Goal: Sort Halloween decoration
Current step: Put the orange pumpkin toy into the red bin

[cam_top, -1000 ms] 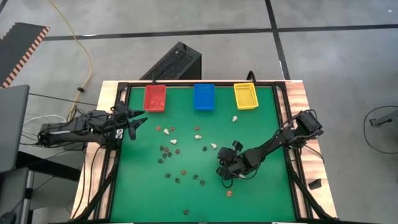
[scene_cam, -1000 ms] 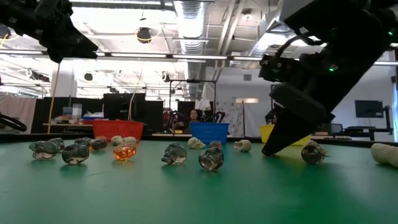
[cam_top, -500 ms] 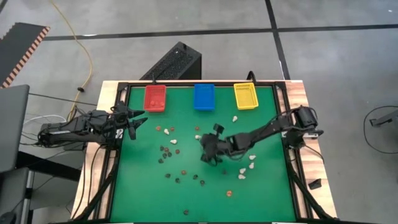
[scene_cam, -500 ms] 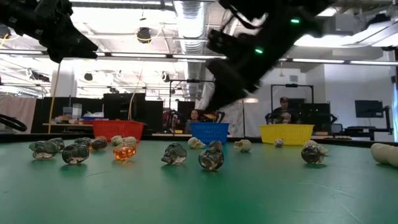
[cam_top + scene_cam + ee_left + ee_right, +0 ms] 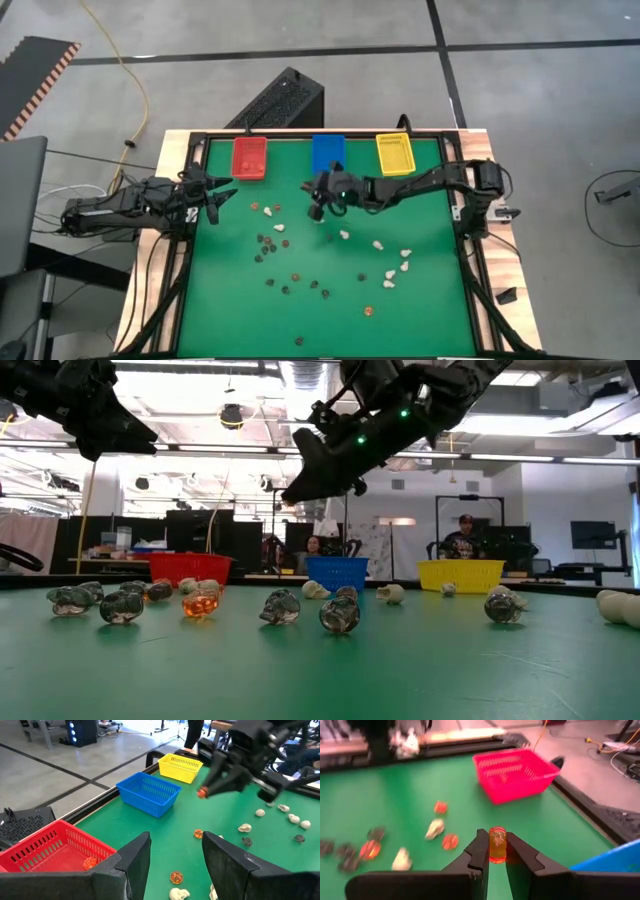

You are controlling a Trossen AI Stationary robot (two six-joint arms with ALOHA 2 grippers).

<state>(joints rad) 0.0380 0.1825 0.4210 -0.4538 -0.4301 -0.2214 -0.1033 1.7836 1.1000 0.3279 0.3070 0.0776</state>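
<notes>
Tiny cream, black and orange-brown trinkets (image 5: 268,243) lie scattered on the green mat, and show in a row in the low view (image 5: 281,606). My right gripper (image 5: 315,207) hangs above the mat just in front of the blue bin (image 5: 327,154), shut on one orange trinket (image 5: 497,844). The left wrist view also shows it with that trinket (image 5: 201,793). My left gripper (image 5: 215,195) hovers open at the table's left edge, near the red bin (image 5: 249,157). Its fingers stand apart (image 5: 175,855) and touch nothing. My right gripper pinches the small orange trinket (image 5: 497,845) between its two fingertips (image 5: 481,846). The fingers reach in from the table's right, slanting down toward the left (image 5: 292,493). The trinket is lifted clear of the mat, upright between the tips.
Red, blue and yellow (image 5: 394,153) bins stand in a row along the far edge; the red one holds an orange trinket (image 5: 90,863). Cream trinkets lie near-right of the middle (image 5: 390,280). A black frame edges the mat. People sit in the room beyond.
My right gripper has risen from the mat in the table's near-right part. It has swept toward the far left, ending high in front of the blue bin with the orange trinket between its tips. Cream trinkets that the arm covered now show.
</notes>
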